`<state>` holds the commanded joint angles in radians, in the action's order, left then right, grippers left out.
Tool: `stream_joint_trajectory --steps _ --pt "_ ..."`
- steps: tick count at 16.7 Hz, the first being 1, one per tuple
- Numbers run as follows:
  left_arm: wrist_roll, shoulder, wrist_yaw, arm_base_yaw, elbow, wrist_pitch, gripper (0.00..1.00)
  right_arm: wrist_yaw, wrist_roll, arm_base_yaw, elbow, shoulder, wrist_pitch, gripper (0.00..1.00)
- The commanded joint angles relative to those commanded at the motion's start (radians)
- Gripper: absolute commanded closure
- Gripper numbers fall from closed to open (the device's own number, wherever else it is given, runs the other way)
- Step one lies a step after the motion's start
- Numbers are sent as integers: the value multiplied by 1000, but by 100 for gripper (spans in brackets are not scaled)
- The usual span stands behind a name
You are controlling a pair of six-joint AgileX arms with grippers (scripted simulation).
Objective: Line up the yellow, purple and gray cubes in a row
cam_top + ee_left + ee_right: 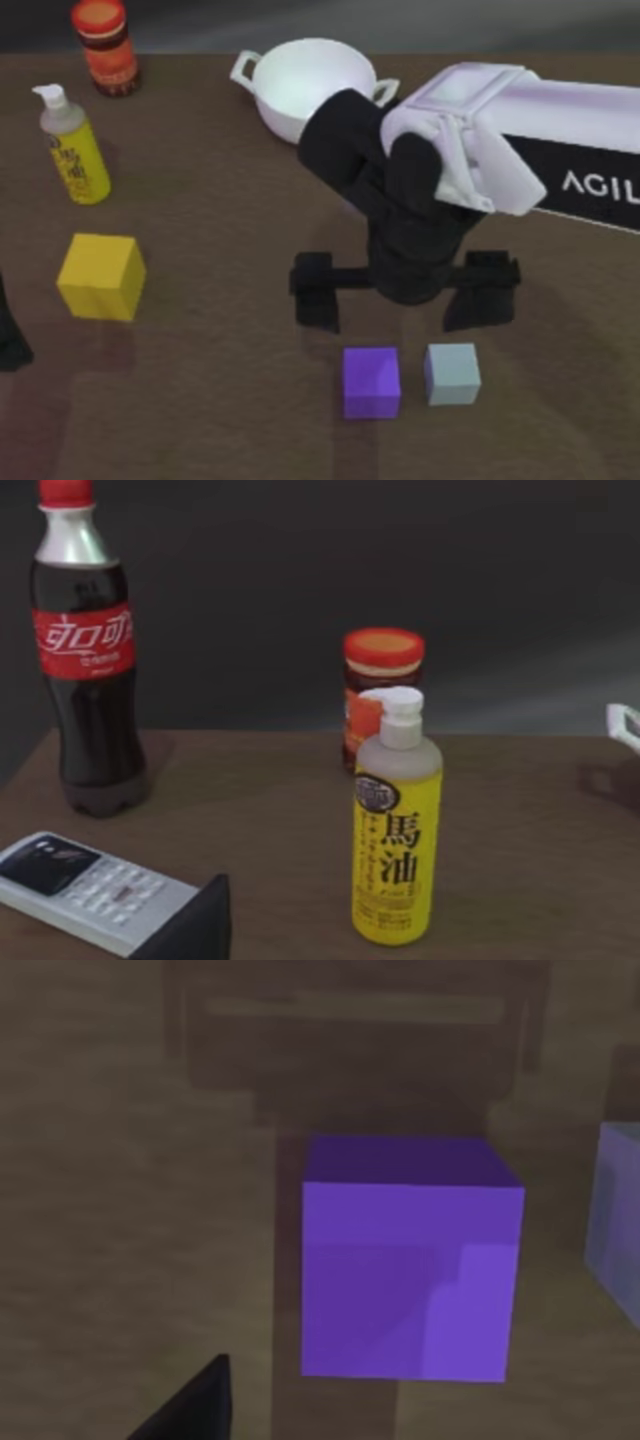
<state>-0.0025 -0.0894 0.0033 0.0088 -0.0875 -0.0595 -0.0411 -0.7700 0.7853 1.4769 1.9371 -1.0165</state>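
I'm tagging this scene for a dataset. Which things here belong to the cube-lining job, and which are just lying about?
Part of the job:
yellow cube
purple cube
gray cube
right gripper, open above the purple and gray cubes

Just lying about:
yellow pump bottle
red-lidded jar
white bowl
cola bottle
remote-like handset

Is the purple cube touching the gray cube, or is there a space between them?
Apart. The top view shows a strip of bare table between the purple cube and the gray cube, which stand side by side.
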Motion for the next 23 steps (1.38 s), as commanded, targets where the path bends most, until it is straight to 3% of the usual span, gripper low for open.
stream_joint_trajectory --steps 6,11,16,23 --pt "-6 -418 -1 -30 -332 -230 0 -53 184 -169 -320 -413 201 0" --pt "-8 -942 -5 -62 -671 -485 0 -66 374 -363 -691 -875 429 0" --pt "-11 -1414 -8 -97 -998 -732 0 -45 559 -554 -1059 -1347 674 0" --pt "-19 -1845 -4 -131 -1335 -955 0 22 738 -740 -1413 -1844 956 0"
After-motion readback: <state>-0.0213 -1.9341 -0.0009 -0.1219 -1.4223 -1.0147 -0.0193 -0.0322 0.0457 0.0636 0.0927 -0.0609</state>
